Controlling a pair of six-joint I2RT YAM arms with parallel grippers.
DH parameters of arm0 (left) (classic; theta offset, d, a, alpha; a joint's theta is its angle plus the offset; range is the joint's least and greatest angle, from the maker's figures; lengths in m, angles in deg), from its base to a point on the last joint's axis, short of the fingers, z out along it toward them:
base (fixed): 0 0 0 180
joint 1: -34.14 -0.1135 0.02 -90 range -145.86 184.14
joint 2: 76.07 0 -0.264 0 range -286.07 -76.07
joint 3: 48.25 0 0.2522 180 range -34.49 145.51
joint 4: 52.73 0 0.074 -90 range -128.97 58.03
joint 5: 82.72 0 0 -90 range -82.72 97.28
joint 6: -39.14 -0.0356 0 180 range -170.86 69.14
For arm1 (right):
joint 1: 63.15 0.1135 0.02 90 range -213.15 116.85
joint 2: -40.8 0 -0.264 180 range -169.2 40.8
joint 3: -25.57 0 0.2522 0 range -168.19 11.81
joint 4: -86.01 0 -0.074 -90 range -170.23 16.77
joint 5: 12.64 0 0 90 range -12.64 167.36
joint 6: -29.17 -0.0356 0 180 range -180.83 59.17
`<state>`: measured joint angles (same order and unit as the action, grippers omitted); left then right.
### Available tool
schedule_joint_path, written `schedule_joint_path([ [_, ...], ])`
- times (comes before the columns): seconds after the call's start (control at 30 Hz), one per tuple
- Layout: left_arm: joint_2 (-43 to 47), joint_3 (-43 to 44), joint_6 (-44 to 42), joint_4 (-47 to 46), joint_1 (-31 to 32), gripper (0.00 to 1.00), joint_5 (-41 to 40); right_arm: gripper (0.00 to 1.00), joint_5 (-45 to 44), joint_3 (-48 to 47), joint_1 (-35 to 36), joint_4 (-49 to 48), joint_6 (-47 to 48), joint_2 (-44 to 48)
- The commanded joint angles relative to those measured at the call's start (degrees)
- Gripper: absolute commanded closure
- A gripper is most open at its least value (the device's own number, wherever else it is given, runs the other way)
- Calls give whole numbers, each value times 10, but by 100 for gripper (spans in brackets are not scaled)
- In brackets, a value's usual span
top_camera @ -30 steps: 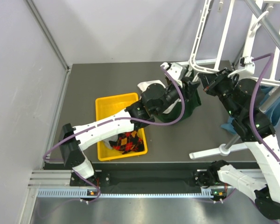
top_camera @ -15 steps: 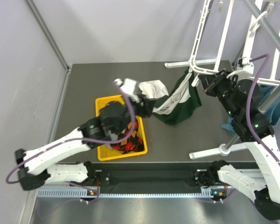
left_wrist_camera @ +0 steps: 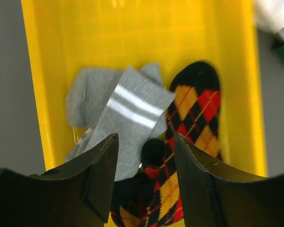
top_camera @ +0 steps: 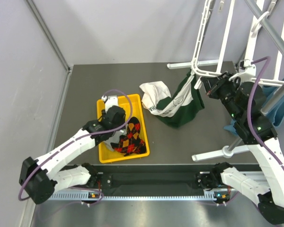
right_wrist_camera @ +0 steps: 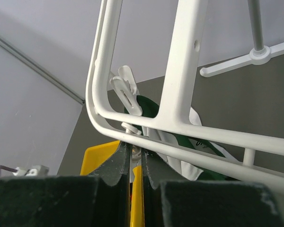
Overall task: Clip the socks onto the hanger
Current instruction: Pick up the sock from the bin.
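The left gripper (left_wrist_camera: 146,142) hangs over the yellow bin (left_wrist_camera: 132,33), its jaws parted fairly wide and holding nothing. Below it, inside the bin, lie the socks. The grey sock (left_wrist_camera: 128,113), with two white stripes, is crumpled toward the bin's left wall. The red, black and yellow argyle socks (left_wrist_camera: 199,113) run along the bin's right wall, and the two overlap under the jaws. Just beyond the bin's far right corner a green and white cloth (top_camera: 180,106) spreads on the table (top_camera: 85,85). Its top reaches up to a clip (right_wrist_camera: 125,90) at the lower corner of the white hanger (right_wrist_camera: 182,61), farther off to the bin's right. The right gripper (right_wrist_camera: 135,151) sits under that corner, jaws pressed almost together just below the clip. Whether they pinch it I cannot tell.
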<state>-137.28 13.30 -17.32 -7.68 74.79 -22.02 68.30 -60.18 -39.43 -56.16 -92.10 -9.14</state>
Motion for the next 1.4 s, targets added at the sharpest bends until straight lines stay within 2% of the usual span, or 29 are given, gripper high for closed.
schedule_joint_path([
  [0.0,-24,-26,28,4,-8,45,0,100,4,11,-8,11,7,7],
  [0.17,-78,-45,77,-3,-11,50,-24,100,17,12,-11,10,3,4],
  [0.33,-111,-70,65,-63,-12,52,-48,100,16,19,-13,11,1,7],
  [0.37,-116,-72,55,-73,-13,56,-51,100,16,20,-14,11,-1,7],
  [0.4,-130,-72,50,-79,-15,64,-54,100,17,20,-14,10,-2,5],
  [0.6,-177,-63,27,-137,-21,67,-57,100,23,24,-17,6,-6,4],
  [0.7,-201,-61,23,-164,-21,63,-62,100,26,24,-19,4,-3,4],
  [0.8,-225,-61,19,-186,-32,63,-49,100,25,27,-22,5,-1,7],
  [0.9,-243,-53,21,-183,-40,78,-43,100,28,33,-24,4,-2,7],
  [0.93,-243,-53,26,-183,-41,85,-44,100,30,34,-25,4,-2,8],
  [1.03,-233,-63,28,-194,-40,91,-37,100,34,36,-25,0,-4,6],
  [1.07,-220,-65,29,-195,-40,99,-36,100,33,36,-27,-2,-4,5],
  [1.23,-149,-79,30,-179,-40,100,-33,100,37,37,-30,-3,-3,4],
  [1.37,-52,-75,18,-148,-37,100,5,100,38,39,-32,-3,-4,4],
])
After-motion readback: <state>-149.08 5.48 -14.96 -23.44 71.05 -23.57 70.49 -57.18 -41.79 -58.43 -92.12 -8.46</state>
